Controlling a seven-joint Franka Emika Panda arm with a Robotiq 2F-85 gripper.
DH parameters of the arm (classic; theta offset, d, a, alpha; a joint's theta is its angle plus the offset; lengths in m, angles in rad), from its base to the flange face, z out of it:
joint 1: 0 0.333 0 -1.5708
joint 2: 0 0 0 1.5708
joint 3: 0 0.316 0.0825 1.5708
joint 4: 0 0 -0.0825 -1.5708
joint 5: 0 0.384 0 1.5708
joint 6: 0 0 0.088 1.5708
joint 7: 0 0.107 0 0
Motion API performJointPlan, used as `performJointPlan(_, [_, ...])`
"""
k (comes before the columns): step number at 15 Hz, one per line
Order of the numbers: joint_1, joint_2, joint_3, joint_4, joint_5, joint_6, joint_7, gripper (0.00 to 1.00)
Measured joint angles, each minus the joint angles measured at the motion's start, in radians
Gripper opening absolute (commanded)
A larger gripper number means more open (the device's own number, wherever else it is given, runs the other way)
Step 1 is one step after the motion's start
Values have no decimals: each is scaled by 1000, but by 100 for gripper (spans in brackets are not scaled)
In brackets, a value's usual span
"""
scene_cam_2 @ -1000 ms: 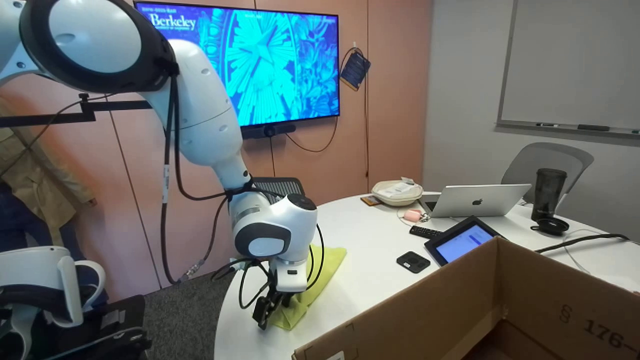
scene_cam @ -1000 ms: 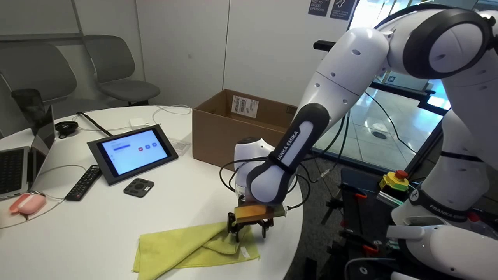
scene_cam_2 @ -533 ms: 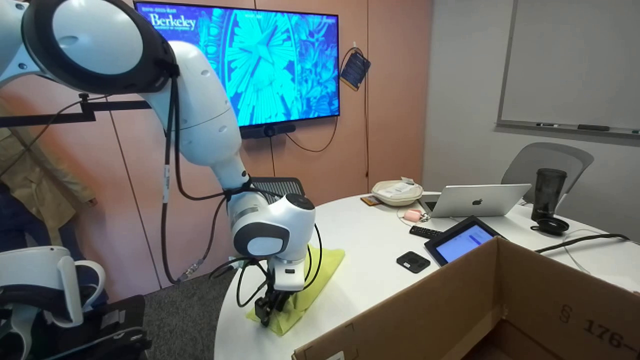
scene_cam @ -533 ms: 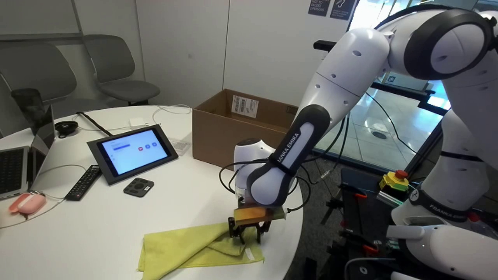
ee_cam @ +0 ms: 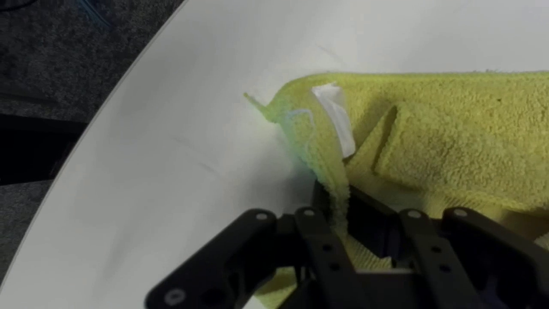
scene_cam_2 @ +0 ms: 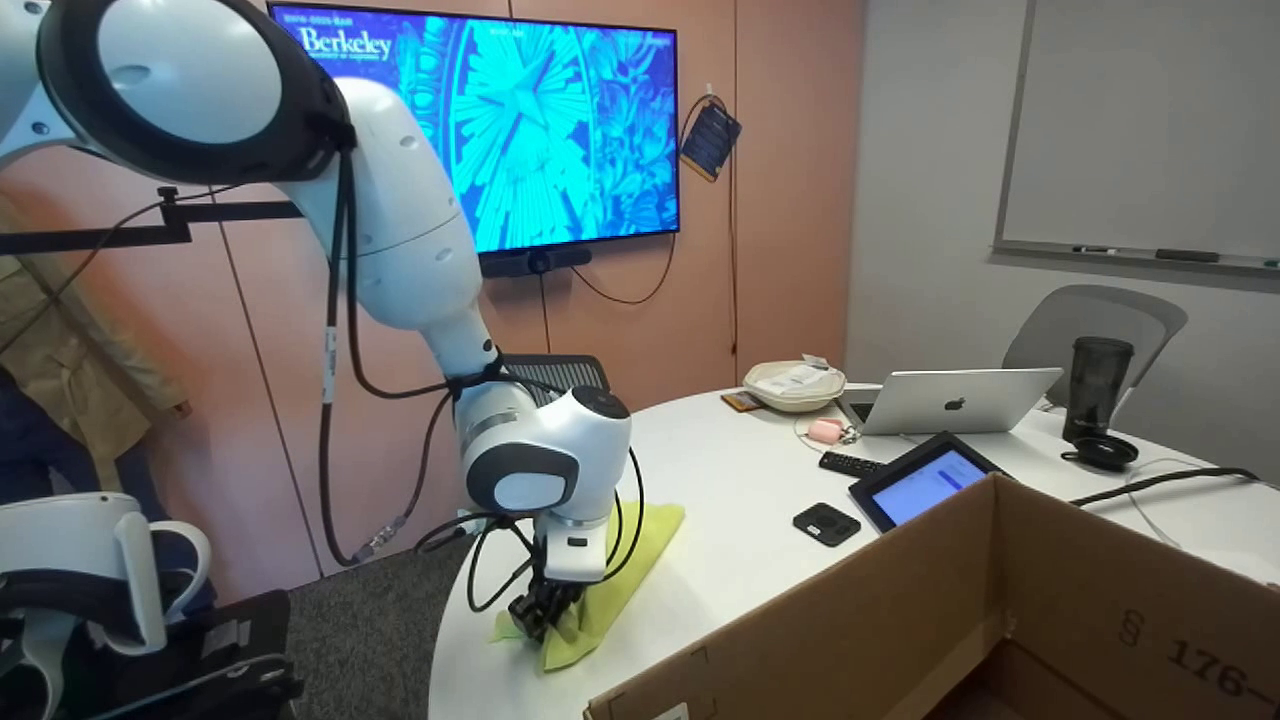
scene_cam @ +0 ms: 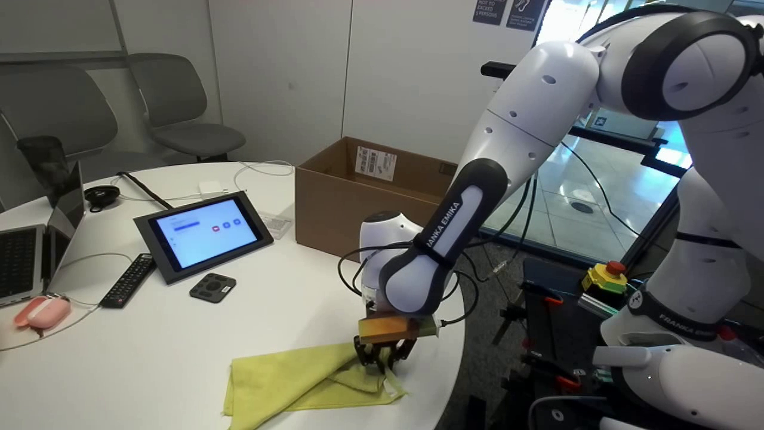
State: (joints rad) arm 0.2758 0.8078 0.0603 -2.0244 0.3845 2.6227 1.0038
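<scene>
In an exterior view, the Robotiq gripper (scene_cam: 385, 364) meets one end of the yellow-green terry towel (scene_cam: 292, 382) near the rim of the white round table (scene_cam: 149, 364); the towel's long axis runs inward from that rim. In an exterior view, the towel (scene_cam_2: 600, 608) likewise leads inward from the gripper. In the wrist view, the gripper clenches a fold of the towel.

Towel (ee_cam: 454, 146): rough, fuzzy cloth; tabletop (ee_cam: 141, 171) smooth; box (scene_cam: 352, 209) matt cardboard.
</scene>
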Motion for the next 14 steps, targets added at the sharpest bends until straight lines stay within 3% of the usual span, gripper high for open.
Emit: performJointPlan(14, [-46, -177, 1, -211, 2, 61, 2, 8])
